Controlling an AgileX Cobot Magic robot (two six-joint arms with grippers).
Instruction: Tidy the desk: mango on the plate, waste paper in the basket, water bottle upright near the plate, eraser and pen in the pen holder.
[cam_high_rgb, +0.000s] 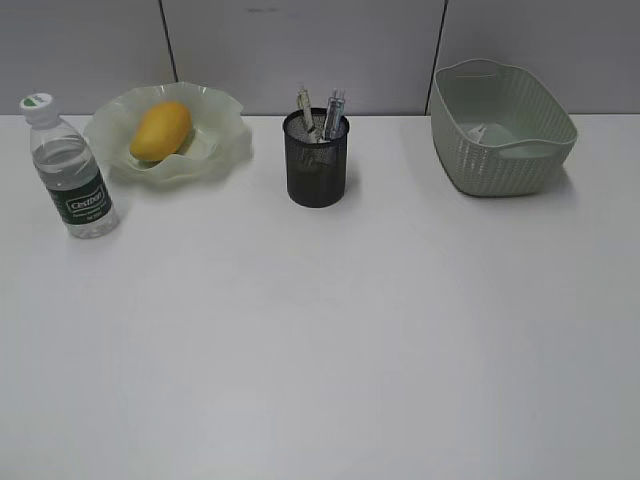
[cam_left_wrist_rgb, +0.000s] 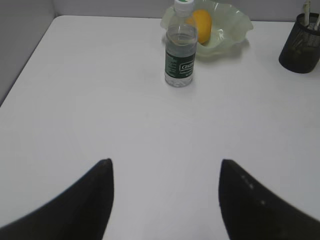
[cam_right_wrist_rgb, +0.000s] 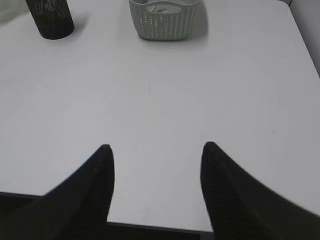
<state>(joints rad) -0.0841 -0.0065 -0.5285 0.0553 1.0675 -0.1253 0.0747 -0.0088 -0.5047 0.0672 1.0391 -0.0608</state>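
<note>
Both black grippers, left (cam_left_wrist_rgb: 165, 192) and right (cam_right_wrist_rgb: 156, 185), hang wide apart over the flat white desk (cam_high_rgb: 320, 340), holding nothing. Farther back, the clear water bottle (cam_high_rgb: 70, 170) stands upright beside the wavy green plate (cam_high_rgb: 215, 145) holding the yellow mango (cam_high_rgb: 160, 130). 2 pens (cam_high_rgb: 320, 112) stand in the black mesh pen holder (cam_high_rgb: 316, 165); crumpled white paper (cam_high_rgb: 480, 132) lies in the green woven basket (cam_high_rgb: 505, 160).

Basket (cam_right_wrist_rgb: 165, 20) rim and pen holder (cam_right_wrist_rgb: 50, 17) top cropped in the right wrist view.

**Pale greens, black mesh and one yellow fruit on white**

The worktop (cam_high_rgb: 320, 350) is plain white. A yellow-orange mango (cam_high_rgb: 160, 130) lies in the translucent pale-green plate (cam_high_rgb: 225, 140). The clear water bottle (cam_high_rgb: 72, 170) has a dark green label with white lettering. The pen holder (cam_high_rgb: 316, 165) is black wire mesh; the basket (cam_high_rgb: 500, 160) is pale green, woven-textured.
</note>
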